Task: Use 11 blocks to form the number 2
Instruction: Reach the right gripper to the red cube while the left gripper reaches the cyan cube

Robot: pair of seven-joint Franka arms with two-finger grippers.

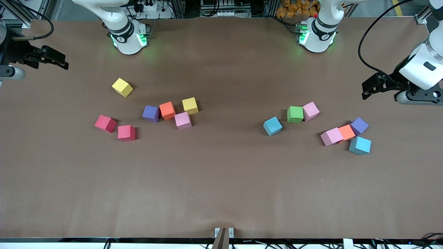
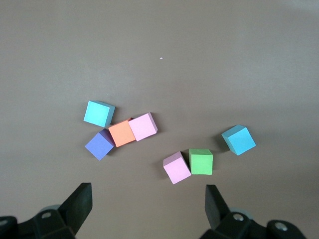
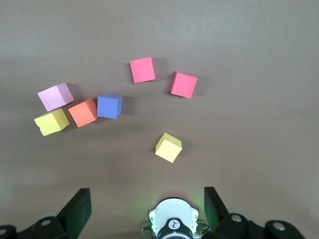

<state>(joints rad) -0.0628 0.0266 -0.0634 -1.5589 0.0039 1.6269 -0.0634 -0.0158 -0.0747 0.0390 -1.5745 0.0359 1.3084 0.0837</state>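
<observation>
table [image 1: 221, 193]: brown, matte | aluminium framing [image 1: 187, 7]: along top edge | light: even

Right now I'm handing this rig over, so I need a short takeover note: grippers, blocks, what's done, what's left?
Left gripper: open, empty, waiting over the table's edge at its own end.
Right gripper: open, empty, likewise at its end.
Blocks: seven lie toward the right arm's end, around the orange block; seven toward the left arm's end, around the green block.
Done: nothing; no digit started.
Left: place eleven blocks into the 2.

blocks [image 1: 168, 110] loose in two scattered clusters on table, one toward each arm's end; no digit formed.
</observation>
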